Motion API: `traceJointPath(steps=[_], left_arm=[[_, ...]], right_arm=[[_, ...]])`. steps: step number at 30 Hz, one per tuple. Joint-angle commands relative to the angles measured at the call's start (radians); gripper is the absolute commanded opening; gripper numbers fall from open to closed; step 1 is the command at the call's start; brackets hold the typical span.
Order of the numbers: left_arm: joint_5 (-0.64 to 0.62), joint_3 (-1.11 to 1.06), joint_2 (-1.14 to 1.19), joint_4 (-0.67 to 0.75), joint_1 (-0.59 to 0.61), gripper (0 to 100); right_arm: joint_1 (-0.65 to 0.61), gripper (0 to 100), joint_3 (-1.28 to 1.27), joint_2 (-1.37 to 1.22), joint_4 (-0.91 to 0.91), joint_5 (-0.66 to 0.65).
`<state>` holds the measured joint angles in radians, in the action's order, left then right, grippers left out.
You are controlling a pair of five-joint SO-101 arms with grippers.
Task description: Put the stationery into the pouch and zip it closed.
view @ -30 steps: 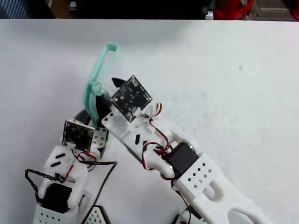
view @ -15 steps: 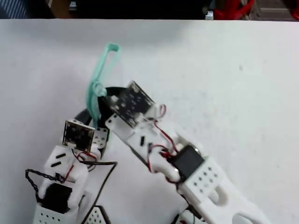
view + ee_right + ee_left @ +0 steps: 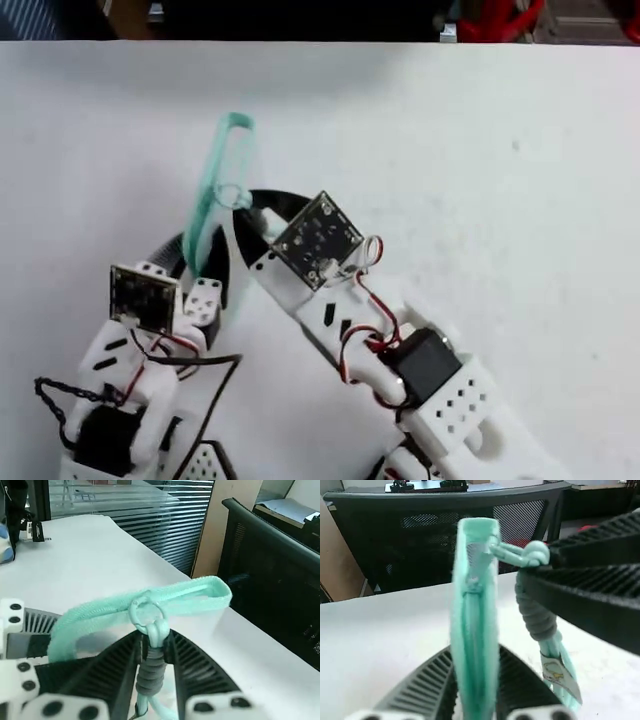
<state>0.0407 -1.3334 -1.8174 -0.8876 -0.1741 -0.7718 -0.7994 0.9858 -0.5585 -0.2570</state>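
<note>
Mint-green fabric pouch [image 3: 212,185] held on edge over white counter [image 3: 500,150], long axis running away from my left hand [image 3: 475,665], clenched on its near end; right hand [image 3: 152,647] pinches grey-corded zip pull [image 3: 150,671] alongside.

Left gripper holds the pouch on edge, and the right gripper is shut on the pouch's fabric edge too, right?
Not quite. The left gripper does hold the pouch on edge, but the right gripper is shut on the zip pull, not on the fabric edge. The right wrist view shows it.
</note>
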Motion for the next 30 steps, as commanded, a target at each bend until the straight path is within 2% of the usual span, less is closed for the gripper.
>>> traceJointPath(steps=[1,7,10,19,30], left_arm=[[0.026,0.044,-0.007,0.017,-0.004,2],[0.031,0.048,-0.007,-0.006,-0.01,2],[0.031,0.049,-0.007,-0.015,-0.01,2],[0.031,0.063,-0.007,-0.04,-0.012,2],[0.034,0.058,-0.007,-0.04,-0.012,2]], right_arm=[[0.068,1.8,0.044,-0.012,0.005,-0.012],[0.165,1.8,0.192,-0.145,0.005,-0.018],[0.205,1.8,0.285,-0.234,0.007,-0.075],[0.228,1.8,0.635,-0.55,-0.001,-0.087],[0.297,1.8,1.046,-0.822,-0.153,-0.081]])
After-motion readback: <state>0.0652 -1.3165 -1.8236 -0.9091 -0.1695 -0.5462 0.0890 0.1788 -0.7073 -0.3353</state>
